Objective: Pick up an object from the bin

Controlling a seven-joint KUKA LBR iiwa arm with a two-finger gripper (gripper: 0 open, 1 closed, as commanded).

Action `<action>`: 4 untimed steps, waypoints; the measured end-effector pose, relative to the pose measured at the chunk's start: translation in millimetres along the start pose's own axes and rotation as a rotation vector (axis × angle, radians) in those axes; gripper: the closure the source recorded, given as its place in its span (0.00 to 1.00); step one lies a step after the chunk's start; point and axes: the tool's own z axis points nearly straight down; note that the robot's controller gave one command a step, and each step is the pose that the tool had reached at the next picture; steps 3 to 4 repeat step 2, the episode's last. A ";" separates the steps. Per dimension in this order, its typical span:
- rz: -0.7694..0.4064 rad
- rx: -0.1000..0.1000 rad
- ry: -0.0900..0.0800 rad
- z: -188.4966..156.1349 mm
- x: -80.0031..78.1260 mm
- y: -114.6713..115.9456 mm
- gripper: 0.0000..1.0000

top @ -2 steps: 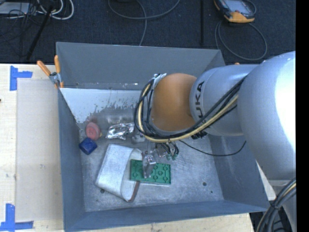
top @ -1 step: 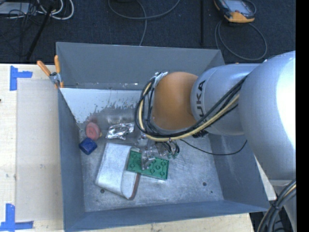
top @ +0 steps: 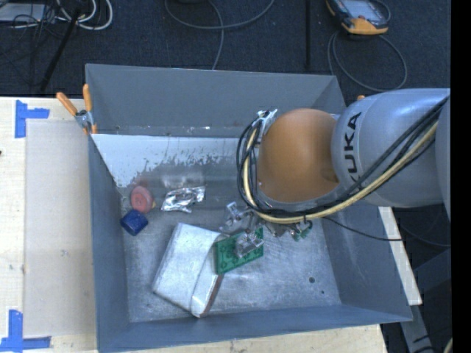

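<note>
The gripper (top: 246,234) is set low over a green circuit board (top: 232,259) near the middle of the bin (top: 313,278). The board is propped on the edge of a white pad (top: 180,267) at 7 o'clock, which is probably why it is approached from above. How far the gripper is open, and whether anything is gripped, cannot be told; crumpled foil (top: 182,198) lies at 10 o'clock.

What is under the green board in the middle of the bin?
The green board overlaps the white flat packet at its left edge; the rest lies over the bin floor. The gripper hides its upper end.
</note>
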 end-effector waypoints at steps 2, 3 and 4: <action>0.062 -0.011 0.021 -137.1 9.3 10.6 1.00; 0.062 -0.011 0.021 -137.1 9.3 10.6 1.00; 0.062 -0.011 0.021 -137.1 9.3 10.6 1.00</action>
